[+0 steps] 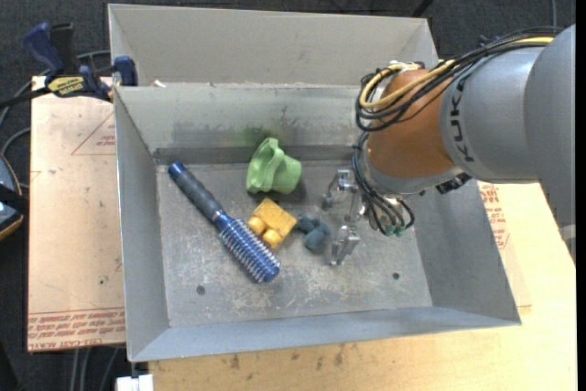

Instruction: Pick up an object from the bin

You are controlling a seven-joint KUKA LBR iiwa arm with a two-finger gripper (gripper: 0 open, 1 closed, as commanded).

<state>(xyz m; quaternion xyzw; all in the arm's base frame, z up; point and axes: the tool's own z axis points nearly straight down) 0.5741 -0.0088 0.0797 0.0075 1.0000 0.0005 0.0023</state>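
In the grey bin (137, 197), the end effector (342, 220) hangs with its fingers spread and empty, right of the yellow block (273, 222). Between them lies a small dark teal piece (314, 237), its long axis seemingly slanting away from the block.

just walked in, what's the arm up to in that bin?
The KUKA arm reaches in from the right. Its gripper is low over the floor of the grey bin, right of middle, fingers apart with nothing between them. Nearest is a small dark teal piece just to its left, next to a yellow block. A green lumpy thing lies near the back wall, and a blue tool with a ribbed end lies diagonally on the left. Nothing picked yet.
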